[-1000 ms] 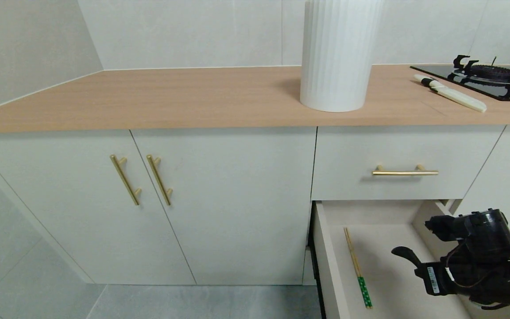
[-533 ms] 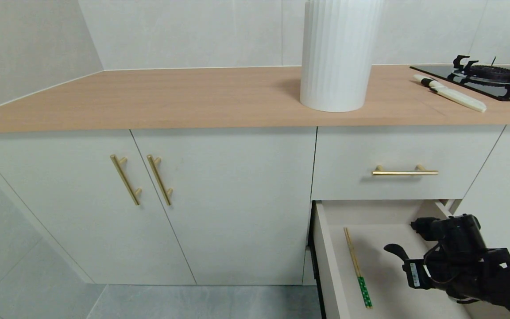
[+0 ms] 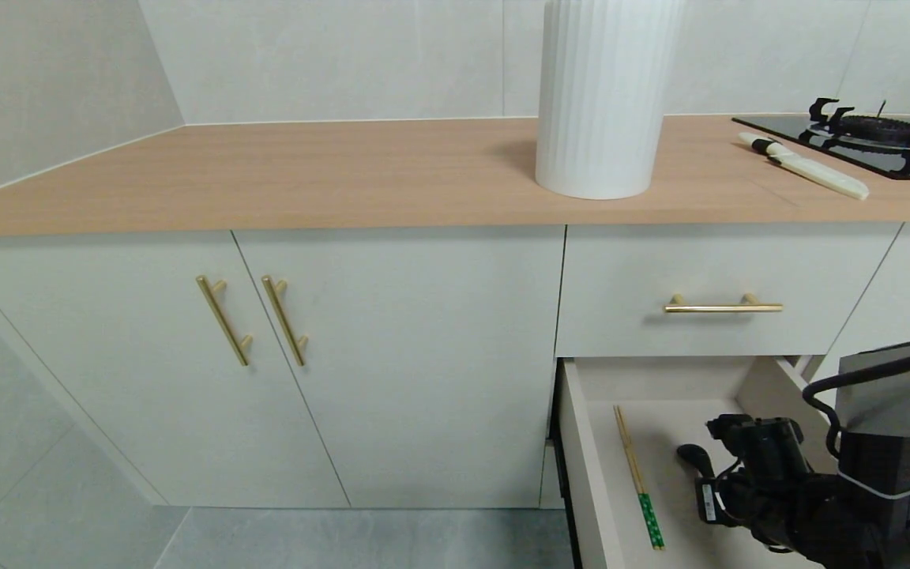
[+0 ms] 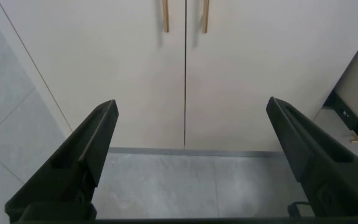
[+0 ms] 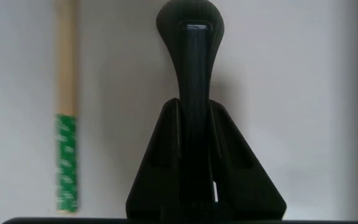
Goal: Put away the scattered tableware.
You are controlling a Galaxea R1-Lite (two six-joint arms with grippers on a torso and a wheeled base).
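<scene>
Black utensil [image 5: 188,37], pinched by our right gripper [image 5: 191,124] over the open drawer [image 3: 581,442], runs parallel to the chopsticks [image 3: 635,474]; our left gripper [image 4: 191,107] is spread.

Matt wood-grain surface [image 3: 344,174], shiny brass-look metal handles [image 3: 723,307], bare wood chopsticks [image 3: 637,474], glossy black spoon [image 5: 190,37].

A black spoon [image 5: 189,37] is pinched by its handle in the right claw [image 5: 190,111]; green-ended wooden chopsticks [image 3: 638,484] lie flat just beside it.

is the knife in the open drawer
No, the knife lies on the countertop beside the stove.
</scene>
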